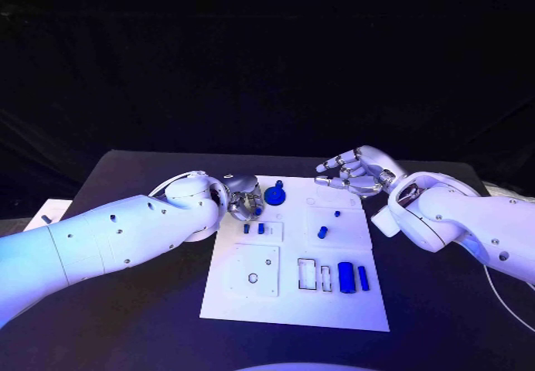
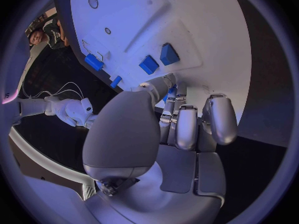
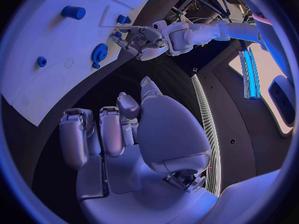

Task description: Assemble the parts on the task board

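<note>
The white task board (image 1: 292, 305) lies in the middle of the black table. My left hand (image 1: 242, 196) hovers over the board's far left corner, thumb and a finger pinching a small blue part (image 1: 257, 208), which shows as a sliver (image 2: 167, 95) at the fingertips. Just in front of it two small blue blocks (image 2: 148, 64) (image 2: 169, 54) sit side by side on the board. A round blue gear-like part (image 1: 275, 195) lies beside the hand. My right hand (image 1: 350, 175) hangs at the board's far right corner, its fingers (image 3: 99, 132) curled in on nothing.
A blue peg (image 1: 322, 231) stands mid-board, and two blue cylinders (image 1: 345, 277) (image 1: 363, 278) lie near the right edge beside narrow slots (image 1: 307, 274). A square plate with holes (image 1: 254, 270) sits on the near left. Bare black table (image 1: 134, 325) surrounds the board.
</note>
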